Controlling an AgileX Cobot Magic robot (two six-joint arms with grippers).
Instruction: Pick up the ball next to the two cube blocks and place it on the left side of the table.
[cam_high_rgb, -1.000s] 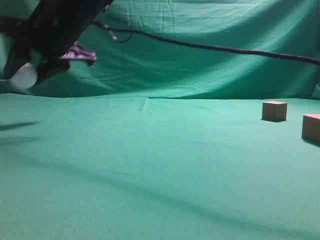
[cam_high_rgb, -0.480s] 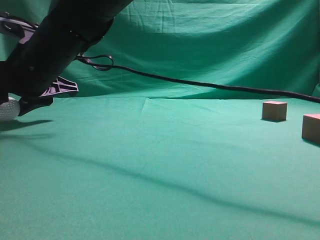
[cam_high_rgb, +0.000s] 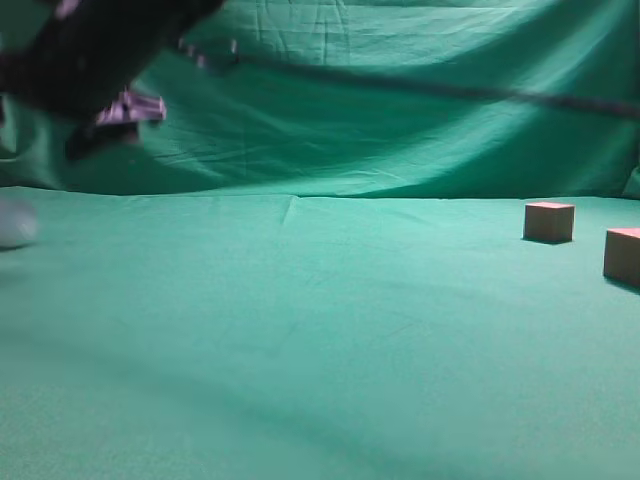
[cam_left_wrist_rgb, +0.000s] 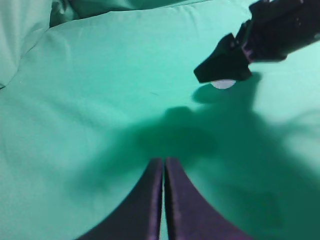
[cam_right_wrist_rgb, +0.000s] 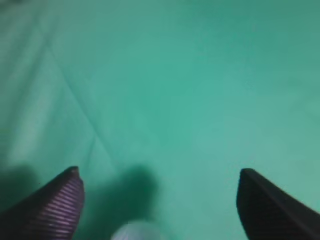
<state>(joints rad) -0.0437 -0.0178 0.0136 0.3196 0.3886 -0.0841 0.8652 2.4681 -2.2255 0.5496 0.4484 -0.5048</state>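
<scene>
The white ball (cam_high_rgb: 15, 222) lies on the green table (cam_high_rgb: 320, 340) at the far left edge of the exterior view. My right gripper (cam_high_rgb: 100, 130) has reached across and hangs blurred above the ball, clear of it. In the right wrist view that gripper (cam_right_wrist_rgb: 158, 171) is open and empty, with the ball (cam_right_wrist_rgb: 135, 231) below, between the fingers, at the bottom edge. The two cube blocks (cam_high_rgb: 549, 221) (cam_high_rgb: 622, 255) sit at the far right. My left gripper (cam_left_wrist_rgb: 163, 160) is shut and empty; its view shows the right gripper (cam_left_wrist_rgb: 225, 67) over the ball (cam_left_wrist_rgb: 222, 84).
A black cable (cam_high_rgb: 420, 88) runs across the wrinkled green backdrop (cam_high_rgb: 400, 130). A fold in the cloth (cam_high_rgb: 290, 210) runs from the back edge of the table.
The right gripper came down to the table with the ball, let it go and has risen. The ball now lies on the cloth at the left.
</scene>
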